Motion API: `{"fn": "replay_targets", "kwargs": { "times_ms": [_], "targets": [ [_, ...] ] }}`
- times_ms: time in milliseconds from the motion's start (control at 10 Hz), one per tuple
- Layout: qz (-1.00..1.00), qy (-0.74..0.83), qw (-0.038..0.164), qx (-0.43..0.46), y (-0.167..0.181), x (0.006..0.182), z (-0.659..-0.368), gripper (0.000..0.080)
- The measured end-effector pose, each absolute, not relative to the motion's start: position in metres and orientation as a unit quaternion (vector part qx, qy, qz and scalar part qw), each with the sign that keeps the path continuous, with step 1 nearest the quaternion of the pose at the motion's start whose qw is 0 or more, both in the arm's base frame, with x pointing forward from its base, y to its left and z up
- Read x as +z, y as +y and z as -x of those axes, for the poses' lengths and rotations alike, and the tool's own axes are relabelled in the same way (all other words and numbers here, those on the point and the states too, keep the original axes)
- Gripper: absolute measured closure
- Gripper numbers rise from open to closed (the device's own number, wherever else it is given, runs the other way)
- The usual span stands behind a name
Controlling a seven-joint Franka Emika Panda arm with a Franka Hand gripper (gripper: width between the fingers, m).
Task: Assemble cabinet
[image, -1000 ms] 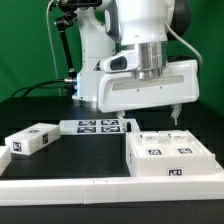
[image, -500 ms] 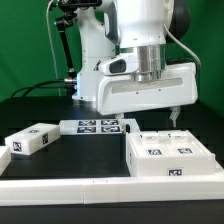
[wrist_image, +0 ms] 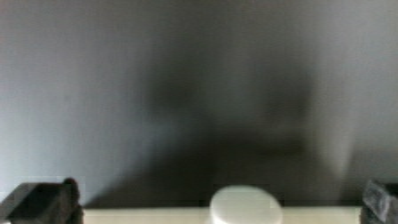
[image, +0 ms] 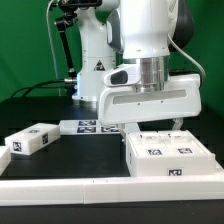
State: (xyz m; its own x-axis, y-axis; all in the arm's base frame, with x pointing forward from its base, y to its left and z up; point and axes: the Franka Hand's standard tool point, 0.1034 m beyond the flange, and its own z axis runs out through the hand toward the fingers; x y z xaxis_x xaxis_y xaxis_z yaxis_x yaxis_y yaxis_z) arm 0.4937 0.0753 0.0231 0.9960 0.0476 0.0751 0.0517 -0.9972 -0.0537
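Observation:
The white cabinet body (image: pixel 170 155), with square tags on its upper face, lies on the black table at the exterior view's right. A separate white tagged cabinet piece (image: pixel 30 141) lies at the exterior view's left. My gripper (image: pixel 150 127) hangs just above the far edge of the body, empty. Both fingertips show there. In the wrist view the gripper (wrist_image: pixel 210 200) is open wide, with one dark finger (wrist_image: pixel 39 202) at each side edge. Between the fingers a rounded white knob (wrist_image: pixel 240 205) rises from a white surface (wrist_image: pixel 143 216), all blurred.
The marker board (image: pixel 88 126) lies flat behind the parts, partly hidden by my hand. A long white rail (image: pixel 60 188) runs along the table's front edge. The white robot base (image: pixel 95 60) stands at the back.
My hand has moved slightly down, and now sits over the cabinet body's far edge. The parts have not moved.

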Motion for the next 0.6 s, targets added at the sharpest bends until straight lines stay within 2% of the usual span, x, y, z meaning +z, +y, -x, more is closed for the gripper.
{"fn": "replay_targets", "kwargs": {
  "times_ms": [200,600],
  "targets": [
    [0.999,-0.020,0.027,-0.035,0.0737,0.0168,-0.4961,0.0003],
    [0.999,-0.025,0.027,-0.036,0.0740,0.0169,-0.4961,0.0003]
  ]
}}
